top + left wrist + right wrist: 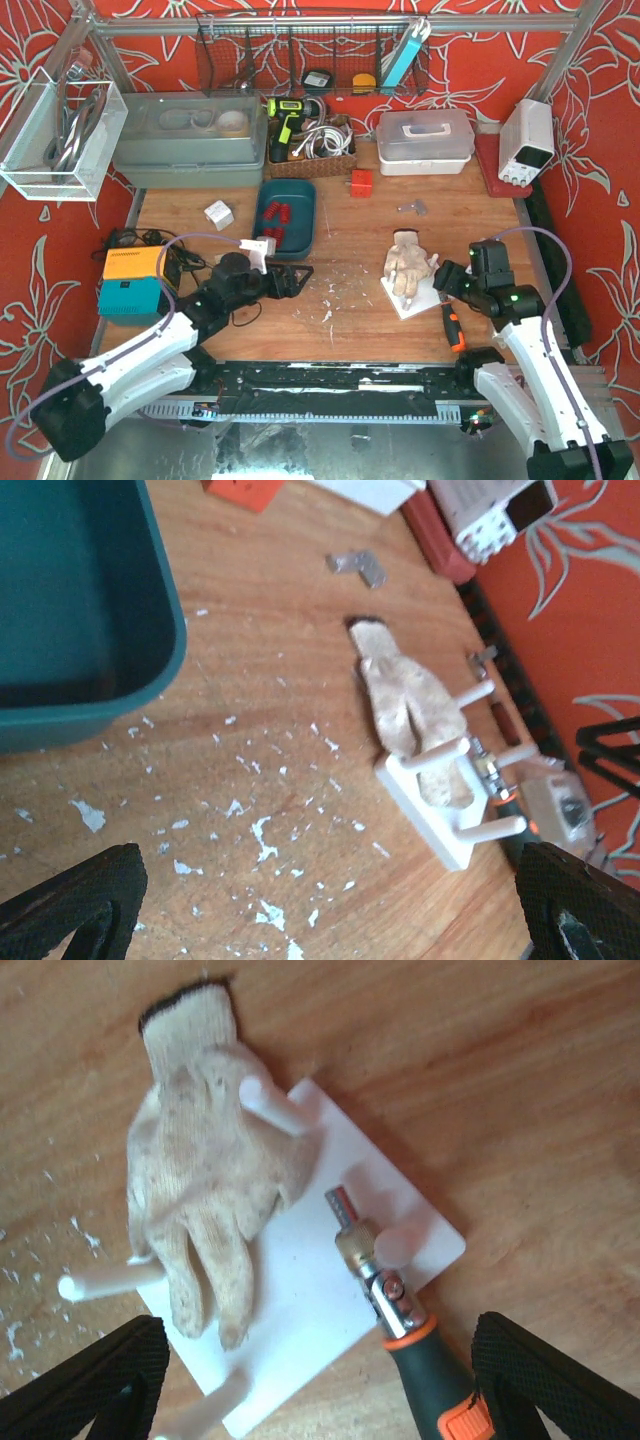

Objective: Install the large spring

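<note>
- The right gripper (320, 1352) hung over the white peg board (330, 1290), its jaws spread wide with nothing in them. They straddled the screwdriver (400, 1310) handle without touching it.
- The left gripper (330, 885) was also released and empty. It pointed toward 3 o'clock across the table (350, 300).
- A glove (200, 1185) lay draped over the board's pegs, at 10 o'clock from the screwdriver tip.
- I could not find the large spring in any view. Red pieces lay in the tray (268, 215) at 12 o'clock from the left gripper, too small to identify.
- The step looked like clearing or tool pickup. Next move probably called for closing squarely on the handle, clear of the pegs.
</note>
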